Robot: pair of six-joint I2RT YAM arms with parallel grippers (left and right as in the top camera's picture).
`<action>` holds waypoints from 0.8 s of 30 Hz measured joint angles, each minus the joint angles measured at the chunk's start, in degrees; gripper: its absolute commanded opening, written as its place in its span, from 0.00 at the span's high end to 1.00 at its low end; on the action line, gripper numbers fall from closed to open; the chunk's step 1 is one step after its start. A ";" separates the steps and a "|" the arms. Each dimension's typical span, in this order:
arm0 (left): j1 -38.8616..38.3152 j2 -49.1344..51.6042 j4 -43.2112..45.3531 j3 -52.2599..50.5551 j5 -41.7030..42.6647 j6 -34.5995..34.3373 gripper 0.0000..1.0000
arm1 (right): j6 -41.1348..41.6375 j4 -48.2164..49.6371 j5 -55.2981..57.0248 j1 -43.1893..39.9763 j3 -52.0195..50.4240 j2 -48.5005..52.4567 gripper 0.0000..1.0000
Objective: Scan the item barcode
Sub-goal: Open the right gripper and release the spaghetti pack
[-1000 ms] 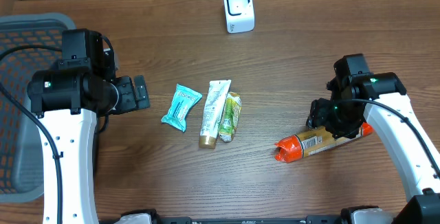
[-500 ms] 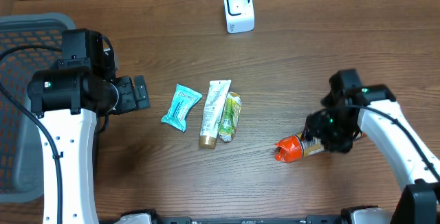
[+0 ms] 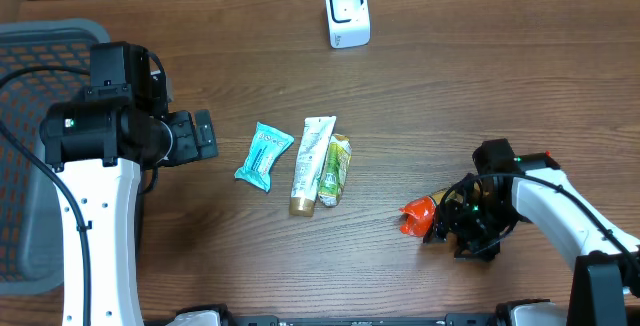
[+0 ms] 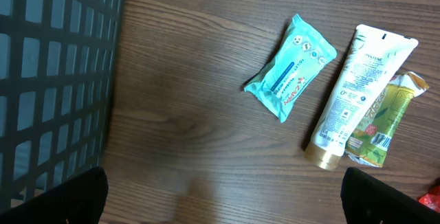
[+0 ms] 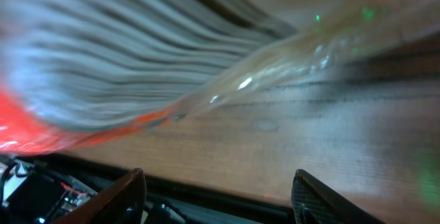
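A red-ended orange package (image 3: 415,216) lies at the right front of the table, and only its red end shows from under my right arm. My right gripper (image 3: 465,230) hangs low over it. In the blurred right wrist view the package (image 5: 137,59) fills the top of the picture. Below it the right gripper (image 5: 220,198) stands open, with bare wood between its fingers (image 5: 125,195). The white scanner (image 3: 347,13) stands at the back centre. My left gripper (image 3: 205,136) is wide open at the left above bare wood, also seen in the left wrist view (image 4: 222,196).
A teal packet (image 3: 264,155), a white tube (image 3: 313,164) and a green-yellow sachet (image 3: 335,169) lie side by side mid-table. A grey mesh basket (image 3: 30,56) stands at the far left. The table's front edge runs close under the right gripper.
My right arm has swung forward and down over the package, which showed whole a second ago and now shows only its red end. The left arm has not moved.
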 measured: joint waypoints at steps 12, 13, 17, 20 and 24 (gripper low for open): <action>0.00 0.00 -0.04 0.00 0.02 0.00 0.00 | 4.44 21.90 -1.29 0.04 -3.26 -0.02 0.32; 0.00 0.00 -0.04 0.00 0.00 0.00 0.00 | 4.76 24.30 -1.27 0.04 -3.26 -0.02 0.32; 0.00 0.00 -0.02 0.00 0.00 0.00 0.01 | 6.56 35.50 -0.22 0.07 -3.28 0.00 0.32; 0.00 0.00 -0.02 0.00 0.00 0.00 0.00 | 8.44 42.14 2.51 0.07 -3.26 0.00 0.32; 0.00 0.00 -0.02 0.00 0.00 0.00 0.00 | 11.28 46.51 6.54 0.07 -3.23 0.00 0.32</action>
